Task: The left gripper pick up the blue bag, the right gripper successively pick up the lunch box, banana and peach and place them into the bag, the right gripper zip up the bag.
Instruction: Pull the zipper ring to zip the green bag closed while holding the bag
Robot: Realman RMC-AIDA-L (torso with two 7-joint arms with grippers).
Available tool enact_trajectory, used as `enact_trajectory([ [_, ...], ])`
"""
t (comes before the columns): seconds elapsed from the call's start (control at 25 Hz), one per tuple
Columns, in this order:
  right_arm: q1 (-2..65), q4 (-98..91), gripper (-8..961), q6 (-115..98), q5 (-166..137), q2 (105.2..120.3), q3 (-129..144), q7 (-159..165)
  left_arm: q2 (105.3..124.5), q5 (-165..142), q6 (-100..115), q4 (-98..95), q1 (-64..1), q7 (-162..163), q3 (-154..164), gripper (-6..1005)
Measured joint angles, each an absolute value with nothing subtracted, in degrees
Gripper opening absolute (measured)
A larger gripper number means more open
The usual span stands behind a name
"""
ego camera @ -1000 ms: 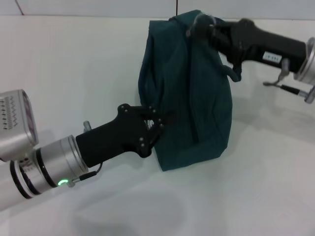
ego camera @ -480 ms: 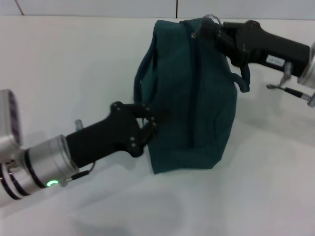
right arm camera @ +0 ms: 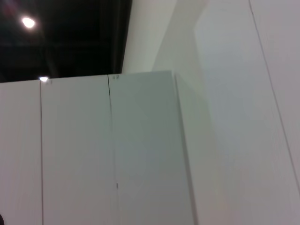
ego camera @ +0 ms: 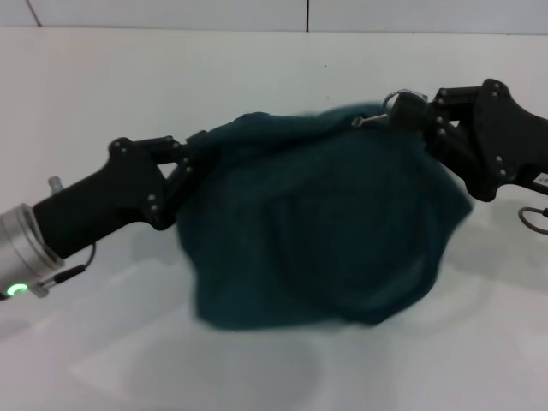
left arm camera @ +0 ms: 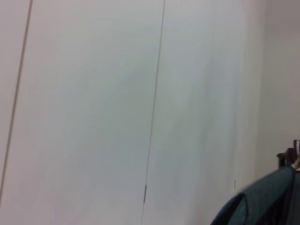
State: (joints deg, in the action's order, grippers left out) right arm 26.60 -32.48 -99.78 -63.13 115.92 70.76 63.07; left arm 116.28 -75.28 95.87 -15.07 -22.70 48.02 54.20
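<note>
The blue bag (ego camera: 325, 231) is a dark teal cloth bag, spread wide and bulging on the white table (ego camera: 128, 86) in the head view. My left gripper (ego camera: 195, 154) grips its upper left edge, fingers shut on the cloth. My right gripper (ego camera: 396, 111) is shut on the bag's upper right edge, beside a small metal ring. A corner of the bag shows in the left wrist view (left arm camera: 267, 199). The lunch box, banana and peach are out of view.
White table surface lies all around the bag, with a white wall (ego camera: 171, 13) behind it. The left wrist view faces a white panelled wall (left arm camera: 117, 93). The right wrist view shows white panels (right arm camera: 140, 150) and a dark ceiling with lamps.
The bag has been stretched from narrow to wide. My left gripper rose to its upper left edge. My right gripper moved slightly up and right with the top edge.
</note>
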Motion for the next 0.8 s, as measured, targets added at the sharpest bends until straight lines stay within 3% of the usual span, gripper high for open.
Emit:
enact_trajectory([
  [0.16, 26.5, -31.0, 11, -97.0, -62.6, 115.78, 70.0, 63.3, 115.59, -76.0, 95.6, -15.2, -23.2, 49.2, 54.5, 54],
  [0.8, 24.3, -26.8, 15, -93.8, -62.5, 115.31, 68.6, 63.5, 115.91, -76.2, 95.3, -15.2, -23.2, 50.6, 54.3, 54],
])
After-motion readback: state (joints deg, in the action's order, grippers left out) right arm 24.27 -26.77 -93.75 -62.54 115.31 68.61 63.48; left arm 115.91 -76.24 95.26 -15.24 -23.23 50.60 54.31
